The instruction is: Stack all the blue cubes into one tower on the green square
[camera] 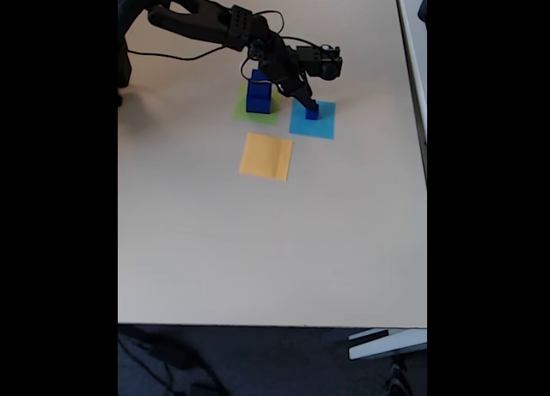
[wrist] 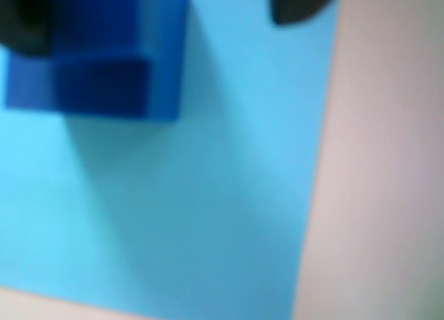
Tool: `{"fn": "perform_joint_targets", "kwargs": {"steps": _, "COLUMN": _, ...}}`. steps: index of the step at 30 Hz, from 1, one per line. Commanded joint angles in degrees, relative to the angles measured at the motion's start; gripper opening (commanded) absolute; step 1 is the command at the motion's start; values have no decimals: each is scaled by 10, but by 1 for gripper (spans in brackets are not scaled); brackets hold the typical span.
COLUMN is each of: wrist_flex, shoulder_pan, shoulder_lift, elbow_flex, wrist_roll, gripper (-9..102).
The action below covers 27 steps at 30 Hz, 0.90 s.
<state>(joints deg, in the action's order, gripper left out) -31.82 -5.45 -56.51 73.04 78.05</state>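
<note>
A dark-blue cube (wrist: 104,70) sits on the cyan paper square (wrist: 208,216), blurred at the top left of the wrist view. My gripper (wrist: 159,14) is open around it. One dark finger (wrist: 21,21) lies against the cube's left side, and the other finger (wrist: 298,4) stands well clear on the right. In the fixed view the gripper (camera: 308,102) reaches down over this small cube (camera: 311,113) on the cyan square (camera: 322,125). A stack of blue cubes (camera: 256,95) stands on the green square (camera: 242,111), just to the left.
An orange-yellow paper square (camera: 265,155) lies in front of the other two sheets. The arm's base and cable (camera: 172,57) are at the table's top left. The table's right edge (camera: 424,155) runs close by, and bare beige tabletop (camera: 258,250) spreads toward the front.
</note>
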Motion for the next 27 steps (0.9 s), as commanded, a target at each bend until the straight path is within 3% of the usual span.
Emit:
{"fn": "perform_joint_targets", "kwargs": {"steps": 1, "wrist_flex": 7, "shoulder_pan": -7, "shoulder_lift": -25, "elbow_flex": -2, "wrist_roll": 0, "gripper": 15}}
{"fn": "perform_joint_targets", "kwargs": {"steps": 27, "wrist_flex": 6, "shoulder_pan": -12, "shoulder_lift": -30, "elbow_flex": -1, "wrist_roll": -4, "gripper": 11}}
